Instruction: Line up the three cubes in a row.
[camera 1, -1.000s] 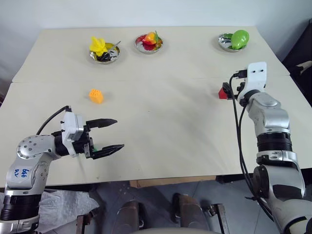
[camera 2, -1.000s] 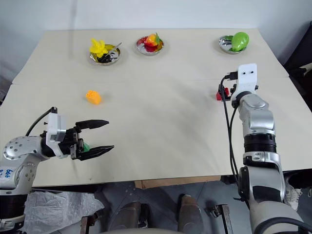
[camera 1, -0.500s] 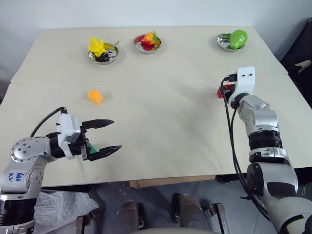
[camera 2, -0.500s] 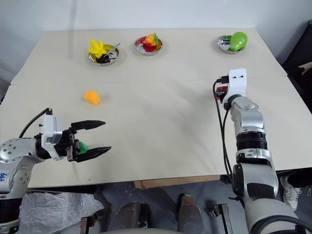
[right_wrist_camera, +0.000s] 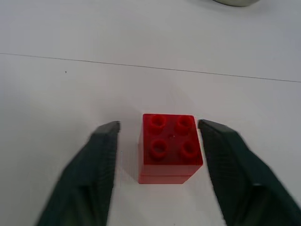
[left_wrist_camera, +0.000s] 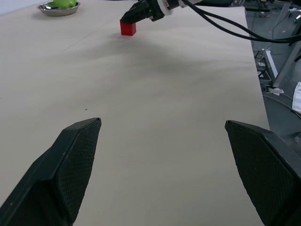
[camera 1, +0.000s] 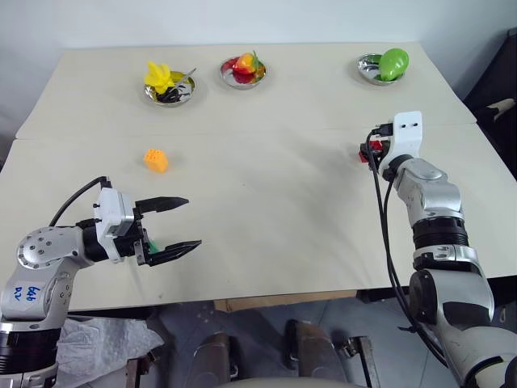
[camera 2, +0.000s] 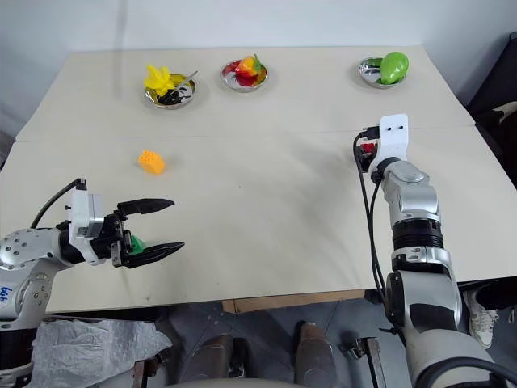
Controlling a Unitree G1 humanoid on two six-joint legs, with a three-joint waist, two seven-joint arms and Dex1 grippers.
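The red cube point(right_wrist_camera: 170, 147) sits on the table's right side, studs up, between the fingers of my right gripper point(right_wrist_camera: 159, 125). The gripper is open, with a narrow gap on each side of the cube. From the head, my wrist hides most of the red cube point(camera 1: 365, 153). The orange-yellow cube point(camera 1: 156, 159) lies alone left of centre. My left gripper point(camera 1: 192, 222) hovers open and empty near the table's front left. The green cube point(camera 2: 137, 242) peeks out beside the base of its fingers.
Three steel bowls of toy fruit stand along the back: yellow point(camera 1: 168, 83), red and orange point(camera 1: 245, 70), green point(camera 1: 384, 65). A seam point(camera 1: 266, 131) crosses the table point(camera 1: 275, 202) between the bowls and the cubes.
My right hand has shifted slightly left, closer over the red cube. The left arm and the orange-yellow and green cubes have stayed put.
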